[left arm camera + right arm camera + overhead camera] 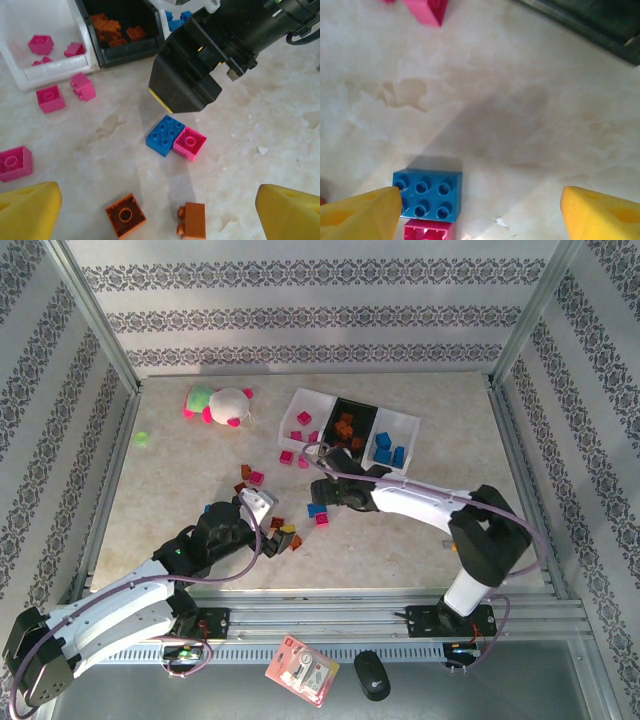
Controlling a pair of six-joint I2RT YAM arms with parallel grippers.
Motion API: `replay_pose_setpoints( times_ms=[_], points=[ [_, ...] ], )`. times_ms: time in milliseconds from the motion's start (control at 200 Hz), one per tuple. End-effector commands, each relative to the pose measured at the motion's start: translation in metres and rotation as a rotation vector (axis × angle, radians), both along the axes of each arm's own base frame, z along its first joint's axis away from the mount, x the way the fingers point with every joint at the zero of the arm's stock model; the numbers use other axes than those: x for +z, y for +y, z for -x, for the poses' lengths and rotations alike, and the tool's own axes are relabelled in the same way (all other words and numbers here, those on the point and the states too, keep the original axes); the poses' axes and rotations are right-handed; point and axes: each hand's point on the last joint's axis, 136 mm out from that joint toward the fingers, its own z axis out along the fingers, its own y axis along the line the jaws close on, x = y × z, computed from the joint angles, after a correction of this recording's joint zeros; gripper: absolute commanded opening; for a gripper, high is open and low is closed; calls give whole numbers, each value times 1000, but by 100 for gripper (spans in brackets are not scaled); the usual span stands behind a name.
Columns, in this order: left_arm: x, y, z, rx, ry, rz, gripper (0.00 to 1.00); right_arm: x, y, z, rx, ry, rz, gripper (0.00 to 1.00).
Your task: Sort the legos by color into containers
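Legos in magenta, blue and orange-brown plastic [124,215] scattered on the beige marbled desk [260,115] near three shallow white and black trays [130,52]; we see a blue six-stud brick [427,194] touching a magenta brick [189,142] near the right end effector [480,212], fingers spread, empty; left end effector [160,212] likewise spread, empty

glossy plastic legos [165,135], smooth marbled table [280,105], matt yellow fingers [30,206]

a blue lego [165,135] touches a pink lego [189,143]; black tray [131,54] holds orange legos [112,31].
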Motion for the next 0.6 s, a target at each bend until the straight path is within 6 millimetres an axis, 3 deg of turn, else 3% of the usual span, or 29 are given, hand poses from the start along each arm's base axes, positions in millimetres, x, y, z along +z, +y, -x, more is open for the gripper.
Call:
replay_pose_setpoints(
  times_ms=[0, 275, 595],
  points=[
    [-8, -1, 9, -33, 18, -29, 99, -4, 8, 5, -14, 45, 44, 84],
    [-11, -6, 9, -60, 13, -32, 99, -28, 30, 15, 55, 140, 116, 84],
    [-13, -9, 9, -74, 10, -26, 99, -49, 46, 20, 86, 224, 96, 68]
  ],
)
